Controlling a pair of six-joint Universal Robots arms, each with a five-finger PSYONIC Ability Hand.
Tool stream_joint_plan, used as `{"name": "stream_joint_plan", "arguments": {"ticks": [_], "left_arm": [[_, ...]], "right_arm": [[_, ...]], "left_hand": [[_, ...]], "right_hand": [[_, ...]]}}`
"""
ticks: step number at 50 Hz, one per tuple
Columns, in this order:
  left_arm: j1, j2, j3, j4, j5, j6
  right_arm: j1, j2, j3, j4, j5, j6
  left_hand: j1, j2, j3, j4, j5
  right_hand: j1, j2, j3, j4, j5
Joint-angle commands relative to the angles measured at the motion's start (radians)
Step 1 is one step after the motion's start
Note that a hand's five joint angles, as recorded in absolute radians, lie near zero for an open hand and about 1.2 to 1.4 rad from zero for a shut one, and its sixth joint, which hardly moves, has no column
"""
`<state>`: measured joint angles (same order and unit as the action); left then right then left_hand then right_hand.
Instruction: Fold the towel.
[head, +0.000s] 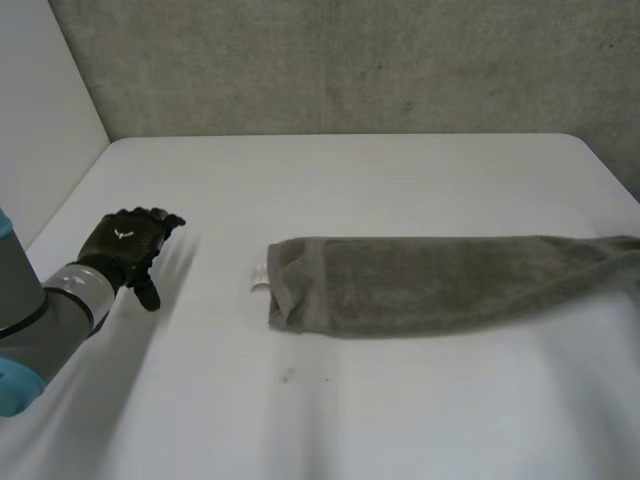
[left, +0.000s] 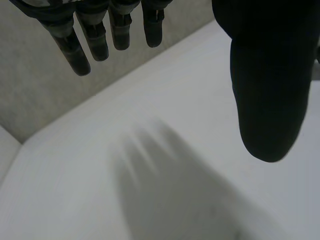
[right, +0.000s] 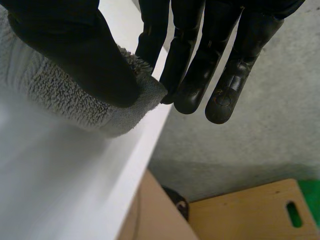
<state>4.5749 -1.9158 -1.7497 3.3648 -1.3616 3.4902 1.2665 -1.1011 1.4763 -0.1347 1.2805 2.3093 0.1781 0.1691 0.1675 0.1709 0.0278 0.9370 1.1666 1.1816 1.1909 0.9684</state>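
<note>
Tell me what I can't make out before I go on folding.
Head view: the picture's edge cuts off the towel at its right end.
Right wrist view: the thumb of the right hand covers the towel where it pinches it; grip depth is hidden.
Head view: the white tag at its left end is too small to read.

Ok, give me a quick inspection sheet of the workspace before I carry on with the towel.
Surface: white table; a small dark speck in front of the towel.
Job's things: grey towel, lying as a long strip that reaches the table's right edge; white tag at its other end.
Clutter: nothing seen.
Hands: left hand open, over the table, apart from the towel; right hand pinches the towel's end between thumb and fingers at the table's edge.
Cables: nothing seen.
Surroundings: grey wall behind; wooden board below the table's edge.
</note>
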Motion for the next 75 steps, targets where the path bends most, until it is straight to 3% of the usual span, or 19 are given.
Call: {"name": "stream_joint_plan", "arguments": {"ticks": [1,9,11,16,26,27,28,29,30,31,32,39,46,58,63,65,68,70,75], "left_arm": [[-0.036,0.119,-0.019,-0.001,-0.001,-0.002],[-0.036,0.185,-0.024,-0.001,0.001,-0.011],[-0.037,0.192,-0.027,-0.001,0.001,-0.013],[-0.042,0.193,-0.045,-0.001,-0.001,-0.011],[-0.054,0.172,-0.050,0.002,-0.001,-0.008],[-0.062,0.169,-0.048,0.004,-0.001,-0.005],[-0.062,0.169,-0.048,0.004,-0.001,-0.005],[-0.071,0.161,-0.045,0.005,-0.001,0.000],[-0.071,0.161,-0.045,0.005,-0.001,0.000],[-0.082,0.149,-0.037,0.008,-0.001,0.000],[-0.095,0.136,-0.027,0.010,-0.001,0.000],[-0.189,0.089,0.073,0.013,-0.005,-0.008],[-0.345,-0.014,0.218,0.011,-0.051,-0.052],[-0.471,-0.270,0.346,0.011,-0.158,-0.063],[-0.481,-0.336,0.345,0.010,-0.206,-0.039],[-0.482,-0.339,0.337,0.008,-0.217,-0.026],[-0.498,-0.333,0.322,0.008,-0.231,-0.011],[-0.525,-0.321,0.302,0.010,-0.235,-0.011],[-0.542,-0.267,0.279,0.013,-0.255,-0.011]], "right_arm": [[0.142,-0.088,-0.067,0.009,0.002,0.018],[0.485,-0.106,-0.133,0.000,-0.007,0.102],[0.672,-0.048,-0.160,-0.013,-0.009,0.091],[0.894,0.056,-0.194,-0.060,-0.015,0.079],[1.065,0.295,-0.195,-0.103,-0.043,0.018],[1.073,0.325,-0.194,-0.102,-0.038,0.000],[1.073,0.325,-0.194,-0.102,-0.038,-0.001],[1.074,0.339,-0.194,-0.099,-0.032,-0.020],[1.074,0.339,-0.194,-0.098,-0.032,-0.021],[1.074,0.339,-0.194,-0.092,-0.018,-0.036],[1.068,0.325,-0.194,-0.089,-0.004,-0.033],[1.011,0.138,-0.154,-0.083,0.059,0.128],[0.802,-0.098,0.034,-0.056,0.027,0.453],[0.484,-0.168,0.315,-0.028,-0.121,0.476],[0.445,-0.121,0.358,-0.037,-0.130,0.426],[0.438,-0.063,0.352,-0.037,-0.132,0.374],[0.438,-0.046,0.343,-0.039,-0.129,0.357],[0.441,-0.023,0.325,-0.051,-0.129,0.352],[0.452,0.001,0.292,-0.071,-0.100,0.357]], "left_hand": [[0.003,0.012,0.014,0.010,-0.021],[0.003,0.012,0.014,0.010,-0.021],[0.006,0.015,0.017,0.013,-0.018],[0.006,0.015,0.017,0.013,-0.018],[0.012,0.021,0.022,0.019,-0.012],[0.012,0.021,0.022,0.019,-0.012],[0.012,0.021,0.022,0.019,-0.012],[0.015,0.024,0.025,0.022,-0.009],[0.015,0.024,0.025,0.022,-0.009],[0.018,0.027,0.028,0.025,-0.006],[0.018,0.027,0.028,0.025,-0.006],[0.024,0.033,0.034,0.031,-0.001],[0.041,0.050,0.052,0.048,0.017],[0.041,0.050,0.052,0.048,0.017],[0.041,0.050,0.052,0.048,0.017],[0.041,0.050,0.052,0.048,0.017],[0.038,0.047,0.049,0.046,0.014],[0.035,0.044,0.046,0.043,0.011],[0.030,0.038,0.040,0.037,0.005]], "right_hand": [[0.459,0.230,0.215,0.205,0.253],[0.459,0.230,0.215,0.205,0.253],[0.459,0.230,0.215,0.205,0.253],[0.459,0.230,0.215,0.205,0.253],[0.459,0.230,0.215,0.205,0.253],[0.222,-0.008,-0.023,-0.032,0.016],[0.220,-0.010,-0.025,-0.034,0.014],[-0.257,-0.487,-0.502,-0.511,-0.463],[-0.262,-0.491,-0.506,-0.516,-0.468],[-0.608,-0.837,-0.852,-0.862,-0.814],[-0.762,-0.992,-1.007,-1.016,-0.968],[-0.762,-0.992,-1.007,-1.016,-0.968],[-0.762,-0.992,-1.007,-1.016,-0.968],[-0.762,-0.992,-1.007,-1.016,-0.968],[-0.464,-0.694,-0.709,-0.718,-0.670],[-0.131,-0.361,-0.376,-0.385,-0.337],[0.035,-0.195,-0.210,-0.219,-0.171],[0.344,0.115,0.100,0.090,0.138],[0.459,0.230,0.215,0.205,0.253]]}}
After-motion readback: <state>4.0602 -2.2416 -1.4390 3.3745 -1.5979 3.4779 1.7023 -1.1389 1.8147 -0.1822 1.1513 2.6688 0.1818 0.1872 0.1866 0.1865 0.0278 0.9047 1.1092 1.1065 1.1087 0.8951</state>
